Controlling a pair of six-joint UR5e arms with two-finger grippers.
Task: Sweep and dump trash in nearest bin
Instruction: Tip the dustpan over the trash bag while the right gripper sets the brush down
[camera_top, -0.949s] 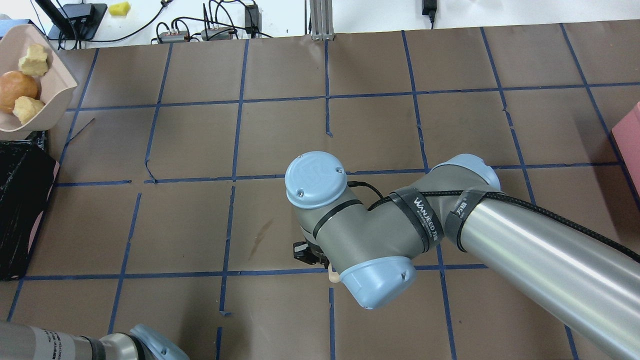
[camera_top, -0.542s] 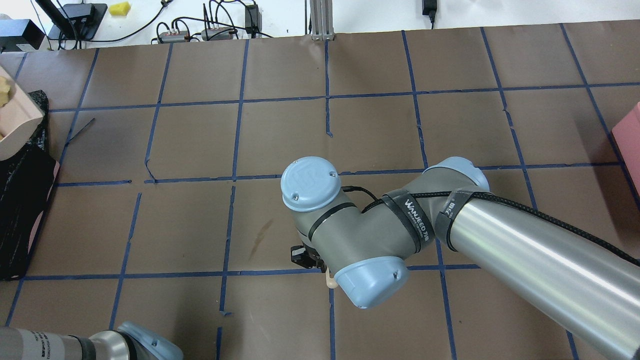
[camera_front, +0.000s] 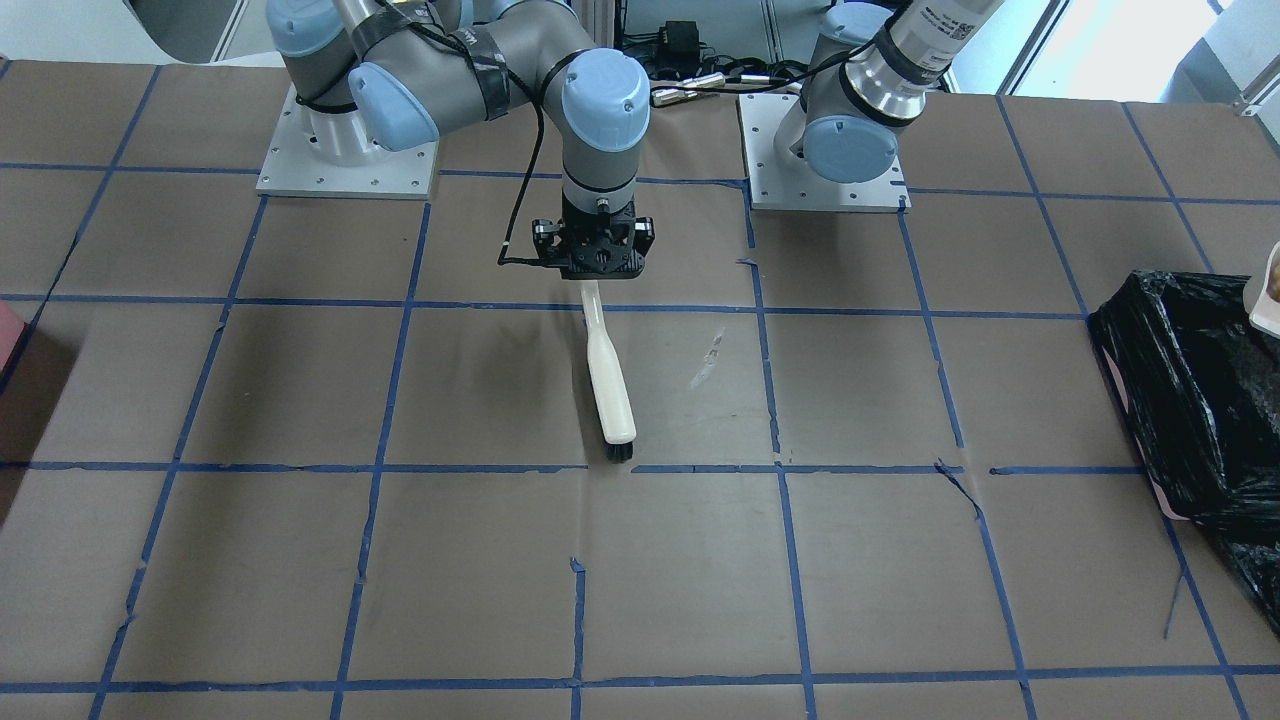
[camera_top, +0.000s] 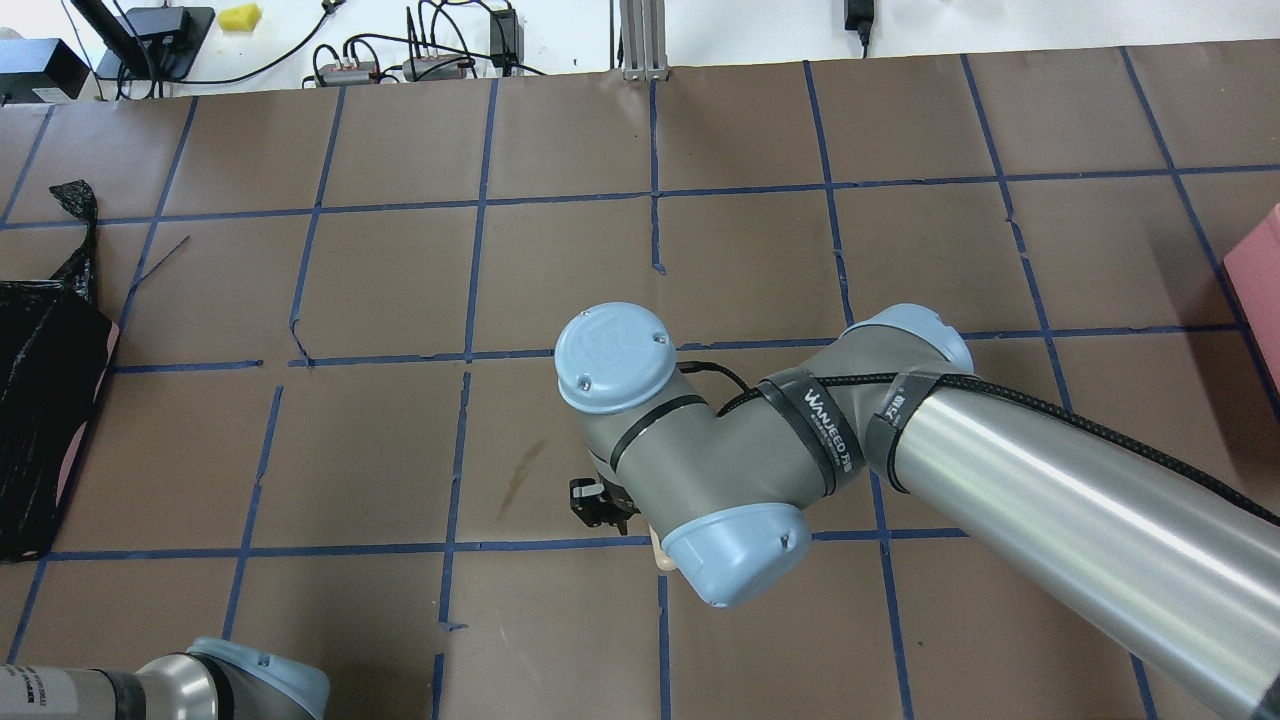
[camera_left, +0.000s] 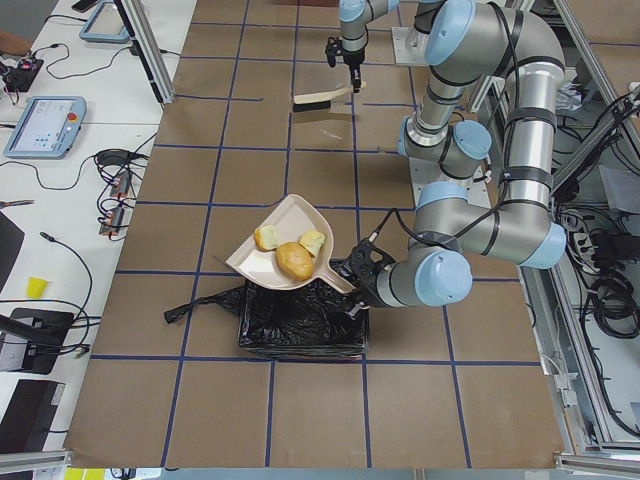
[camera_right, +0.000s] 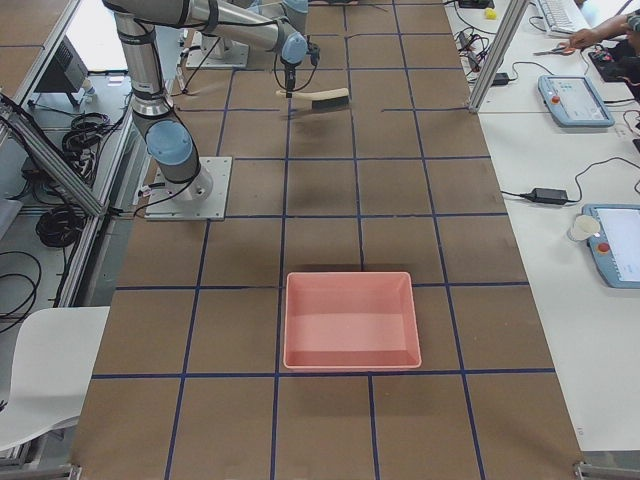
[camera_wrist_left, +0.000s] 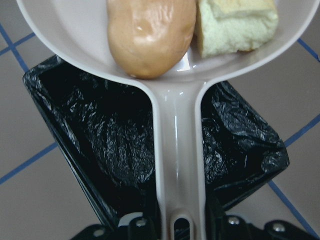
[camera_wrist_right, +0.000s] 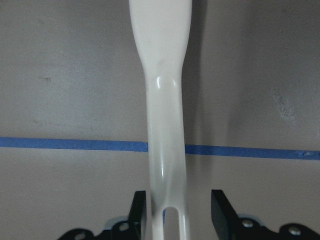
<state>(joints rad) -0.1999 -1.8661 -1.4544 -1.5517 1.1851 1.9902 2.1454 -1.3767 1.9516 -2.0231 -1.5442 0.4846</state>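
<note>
A: Front view?
B: Right claw (camera_front: 593, 280) stood open around the brush (camera_front: 610, 390) handle, well away from the bin (camera_front: 1190, 400).
A: Left view?
B: Pan (camera_left: 290, 215), trash (camera_left: 293, 260) aboard, hung above the bin.
A: Left wrist?
B: Left claw (camera_wrist_left: 176, 222) clamped the handle (camera_wrist_left: 175, 150); best tip slowly, lip inside the bin.

right hand (camera_front: 592, 281) is open around the white brush's handle.

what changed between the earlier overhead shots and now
The dustpan, held in the left gripper, moved left and out of the overhead view. It now hangs over the bin with the food pieces still in it. The right gripper, now open around the brush handle, stayed about where it was. The bin and the pink tray stayed put.
</note>
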